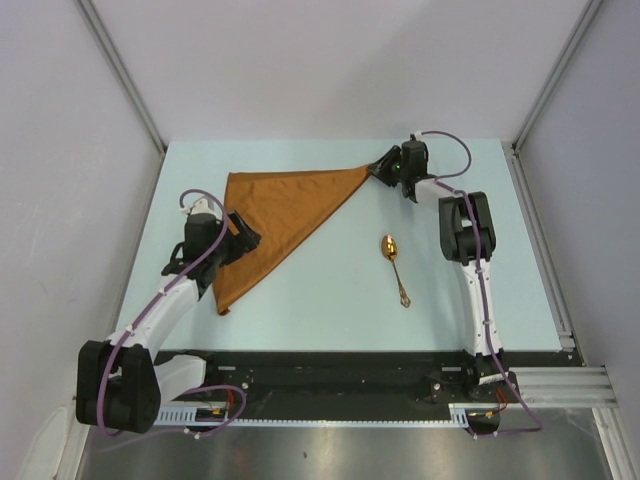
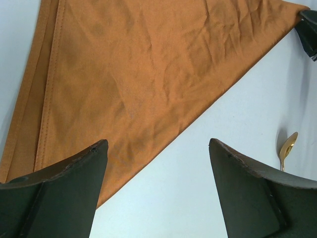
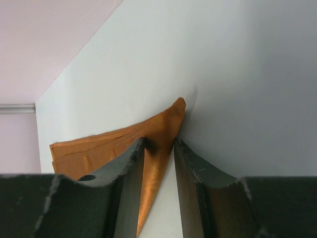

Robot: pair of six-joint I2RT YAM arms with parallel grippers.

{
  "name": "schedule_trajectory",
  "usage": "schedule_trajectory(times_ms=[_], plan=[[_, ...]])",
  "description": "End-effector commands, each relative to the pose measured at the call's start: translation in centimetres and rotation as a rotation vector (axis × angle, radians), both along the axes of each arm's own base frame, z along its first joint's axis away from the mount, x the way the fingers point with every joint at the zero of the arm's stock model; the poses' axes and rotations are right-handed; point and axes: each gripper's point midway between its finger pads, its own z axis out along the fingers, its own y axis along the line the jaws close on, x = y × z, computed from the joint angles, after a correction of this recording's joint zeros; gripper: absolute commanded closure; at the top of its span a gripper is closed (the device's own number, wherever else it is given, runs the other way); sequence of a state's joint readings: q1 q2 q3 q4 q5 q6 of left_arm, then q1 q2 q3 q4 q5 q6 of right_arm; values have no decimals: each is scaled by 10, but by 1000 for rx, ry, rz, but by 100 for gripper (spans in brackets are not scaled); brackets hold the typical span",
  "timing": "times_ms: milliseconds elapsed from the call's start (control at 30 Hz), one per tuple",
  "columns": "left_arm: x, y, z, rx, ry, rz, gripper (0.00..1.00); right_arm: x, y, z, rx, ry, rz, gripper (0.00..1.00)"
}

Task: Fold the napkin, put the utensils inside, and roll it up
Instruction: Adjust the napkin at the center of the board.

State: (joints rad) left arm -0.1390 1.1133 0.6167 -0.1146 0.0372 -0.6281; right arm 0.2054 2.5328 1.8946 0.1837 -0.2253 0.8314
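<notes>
The napkin, folded to a triangle, lies on the table, with the spoon flat to its right and apart from it. The right gripper straddles the napkin's far right corner, cloth filling the narrow gap at the tips; a firm pinch cannot be confirmed. The left gripper hovers over the napkin's lower edge, jaws spread wide.

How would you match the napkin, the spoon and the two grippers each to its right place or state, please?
Things:
1. napkin
2. spoon
3. left gripper
4. right gripper

States:
A. jaws wide apart, over the napkin's long edge
B. lying alone on the bare table, apart from the napkin
C. fingers on either side of a napkin corner
D. folded into a triangle

Pairs: 1-D, 2-B, 3-A, 4-C
</notes>
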Motion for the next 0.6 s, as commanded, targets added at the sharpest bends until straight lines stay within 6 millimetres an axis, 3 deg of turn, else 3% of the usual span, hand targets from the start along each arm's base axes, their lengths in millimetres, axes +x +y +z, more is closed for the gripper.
schedule_trajectory(times_ms=[0, 100, 133, 200, 300, 333, 400, 433, 467, 500, 533, 567], plan=[[3, -4, 12, -1, -45, -21, 12, 1, -6, -29, -33, 70, -25, 64], [3, -3, 11, 2, -45, -19, 12, 2, -4, -31, -36, 76, -26, 74], [2, -3, 11, 2, -45, -19, 12, 2, -4, -32, -35, 76, -26, 86], [3, -2, 11, 11, -45, -16, 12, 2, -7, -32, -26, 75, -35, 97], [1, -1, 7, 31, -36, -11, 12, 2, -19, -31, -24, 71, -54, 100], [1, -2, 6, 38, -34, -13, 12, 3, -23, -19, -24, 51, -62, 100], [-2, -2, 3, 74, -23, -13, 12, 7, -44, -11, -43, 28, -107, 100], [-2, -4, 2, 84, -18, -16, 12, 1, -54, -18, -49, 48, -123, 100], [-4, -9, 0, 92, -16, -32, 12, 2, -65, -5, -45, 27, -143, 100], [-5, -10, -1, 100, -13, -39, 12, 3, -88, -2, -48, 24, -180, 100], [-6, -14, -3, 107, -8, -47, 12, -6, -101, -12, -54, 44, -200, 100], [-7, -15, -5, 111, -2, -54, 12, -7, -116, 3, -56, 22, -222, 100]])
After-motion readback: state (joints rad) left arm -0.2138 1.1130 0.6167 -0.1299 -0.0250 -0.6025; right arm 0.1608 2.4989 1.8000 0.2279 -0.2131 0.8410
